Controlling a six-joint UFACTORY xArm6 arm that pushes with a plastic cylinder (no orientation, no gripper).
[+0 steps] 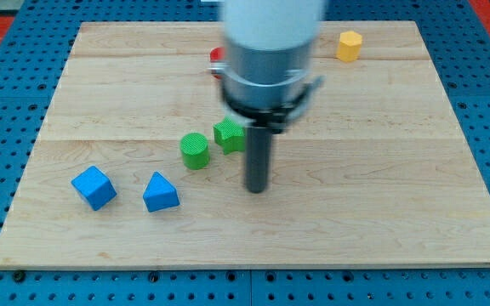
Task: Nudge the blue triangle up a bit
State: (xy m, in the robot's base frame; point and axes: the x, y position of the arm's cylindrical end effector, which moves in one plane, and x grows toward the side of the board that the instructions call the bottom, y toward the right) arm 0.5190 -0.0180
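The blue triangle lies on the wooden board at the lower left. My tip rests on the board to the right of the triangle, well apart from it and at about the same height in the view. The rod rises from there into the arm's grey and white body at the view's top.
A blue cube sits left of the triangle. A green cylinder and a green star-like block lie up and left of my tip. A yellow hexagonal block is at the upper right. A red block is mostly hidden behind the arm.
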